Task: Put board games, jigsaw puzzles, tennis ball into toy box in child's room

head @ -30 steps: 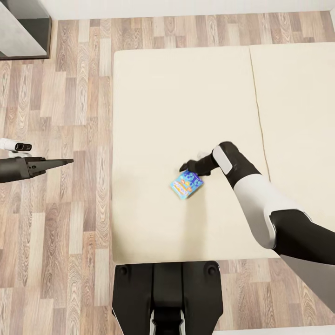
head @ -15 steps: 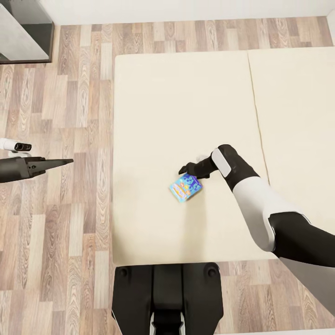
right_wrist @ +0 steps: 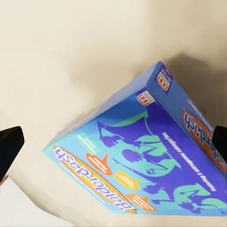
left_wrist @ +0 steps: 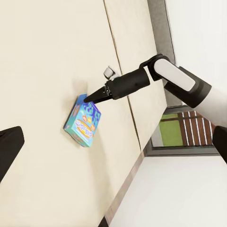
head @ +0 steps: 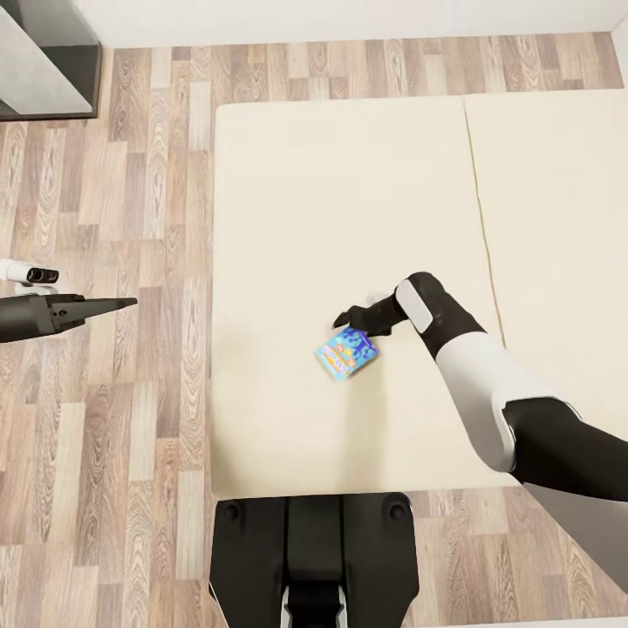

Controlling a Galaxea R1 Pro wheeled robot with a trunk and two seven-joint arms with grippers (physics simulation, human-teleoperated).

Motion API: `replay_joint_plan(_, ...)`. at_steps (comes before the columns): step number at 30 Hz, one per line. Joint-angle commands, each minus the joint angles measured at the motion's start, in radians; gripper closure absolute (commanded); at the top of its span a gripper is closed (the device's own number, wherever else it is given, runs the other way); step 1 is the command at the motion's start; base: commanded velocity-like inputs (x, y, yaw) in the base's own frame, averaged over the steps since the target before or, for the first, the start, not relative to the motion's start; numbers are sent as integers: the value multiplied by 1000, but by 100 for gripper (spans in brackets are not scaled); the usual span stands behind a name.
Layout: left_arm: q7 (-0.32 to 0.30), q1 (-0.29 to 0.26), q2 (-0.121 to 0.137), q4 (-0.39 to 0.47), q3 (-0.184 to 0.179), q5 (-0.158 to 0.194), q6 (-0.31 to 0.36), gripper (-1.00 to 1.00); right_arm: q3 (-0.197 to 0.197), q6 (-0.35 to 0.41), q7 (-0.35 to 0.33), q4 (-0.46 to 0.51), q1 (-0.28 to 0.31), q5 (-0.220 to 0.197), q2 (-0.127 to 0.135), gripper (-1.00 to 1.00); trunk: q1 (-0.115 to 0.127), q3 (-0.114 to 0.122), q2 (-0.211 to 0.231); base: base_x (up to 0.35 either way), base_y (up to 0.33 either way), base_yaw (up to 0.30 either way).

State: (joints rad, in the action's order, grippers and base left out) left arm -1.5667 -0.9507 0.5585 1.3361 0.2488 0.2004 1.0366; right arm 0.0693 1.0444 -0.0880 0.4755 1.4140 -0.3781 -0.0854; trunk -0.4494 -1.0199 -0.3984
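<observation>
A small blue board game [head: 346,354] lies flat on the cream bed [head: 288,218], towards its near edge. My right gripper [head: 345,317] reaches down to the box's far corner. In the right wrist view the blue printed box [right_wrist: 142,170] lies between the two fingertips [right_wrist: 9,146], which stand far apart, so the gripper is open around it. The left wrist view shows the box [left_wrist: 83,120] lying flat on the bed under the right fingers [left_wrist: 94,97]. My left gripper [head: 122,303] hangs open over the floor left of the bed.
Wood-plank floor [head: 131,174] runs along the bed's left side and far end. A dark grey piece of furniture [head: 44,61] stands at the far left corner. My base [head: 314,558] is against the bed's near edge. The mattress seam [head: 480,218] runs on the right.
The view shifted slightly. The blue box has moved a little to the near left, with the right gripper staying at its far corner. The left arm is unchanged.
</observation>
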Motion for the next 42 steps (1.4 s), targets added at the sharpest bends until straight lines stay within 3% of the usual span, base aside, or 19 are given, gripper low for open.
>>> replay_joint_plan(1, -4, 0, 1, 0, 0, -1, 11, -100, 3, 3, -18, -4, 0, 9, 0, -100, -1, -1, -2, 0, 0, 0)
replay_joint_plan(12, -4, 0, 0, 0, 0, -1, 11, -100, 3, 3, -49, -22, -6, 10, 1, -100, -1, -1, -2, 0, 0, 0)
replay_joint_plan(18, -4, 0, 1, 1, 0, -1, 11, -100, 5, 3, -119, -22, -7, 16, 0, -100, -1, -1, -2, 0, 0, 0)
replay_joint_plan(38, -4, 0, 0, 2, 15, -1, 11, -100, 6, -8, -114, -12, -80, 31, 5, -100, -1, -1, -2, 0, 0, 0)
replay_joint_plan(42, -4, 0, 0, 2, 15, -1, 11, -100, 6, -44, -115, -12, -89, 31, 7, -100, -1, -1, -2, 0, 0, 0)
